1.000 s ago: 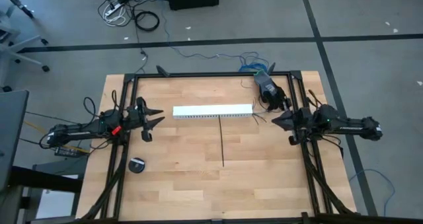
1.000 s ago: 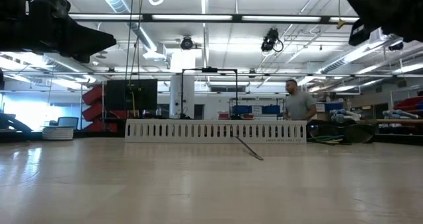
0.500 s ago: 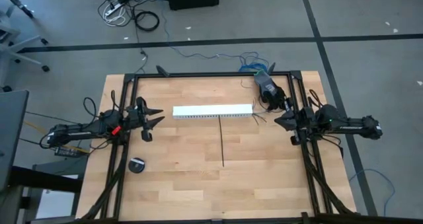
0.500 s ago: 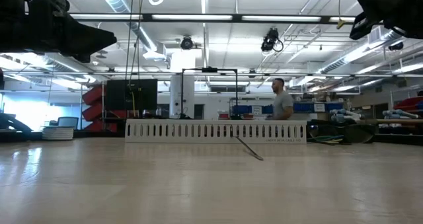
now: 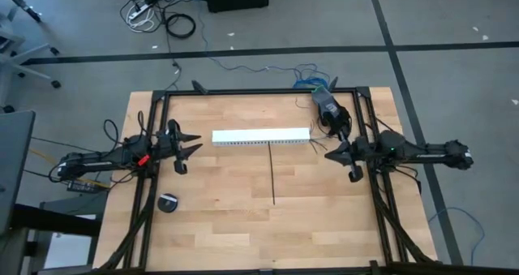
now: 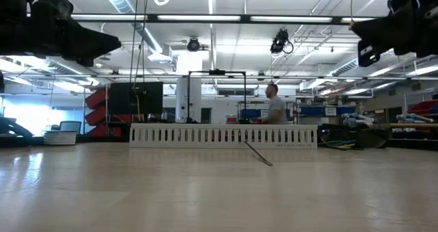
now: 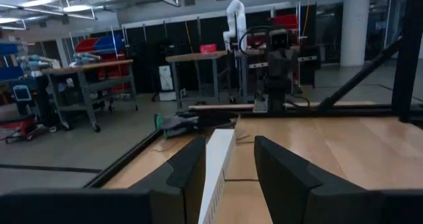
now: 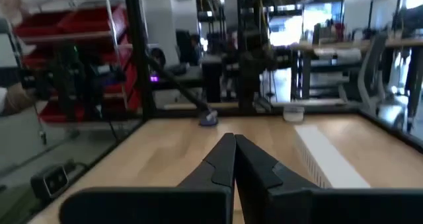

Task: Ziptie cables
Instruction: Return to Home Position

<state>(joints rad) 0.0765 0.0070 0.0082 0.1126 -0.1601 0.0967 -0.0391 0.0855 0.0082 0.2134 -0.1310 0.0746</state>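
Still loose: ziptie untouched while the right arm is swung inward

The long, thin black plastic ziptie point(image 5: 271, 174) is seen lying straight on the wooden table point(image 5: 219, 226). Its far end is just beside the long white slotted plastic channel point(image 5: 261, 136), which is set toward the far side. Of the thin coloured cables point(image 5: 315, 145), only short ends are seen, at the channel's right end. Neither ziptie nor channel has been shifted over the last second. The right gripper point(image 5: 328, 155), its fingers point(image 8: 225, 159) pressed together on nothing, has been brought slightly inward and nearer from the right edge. It is held above the table, apart from the cables. The left gripper point(image 5: 195, 143) is held at the left edge, fingers apart, nothing between them. A small black round disc point(image 5: 169, 203) is seen at the near left. Behind the table, a person point(image 6: 274, 109) has walked leftward. No tie is judged to be fastened, and the arms appear to be settling into their parked poses.
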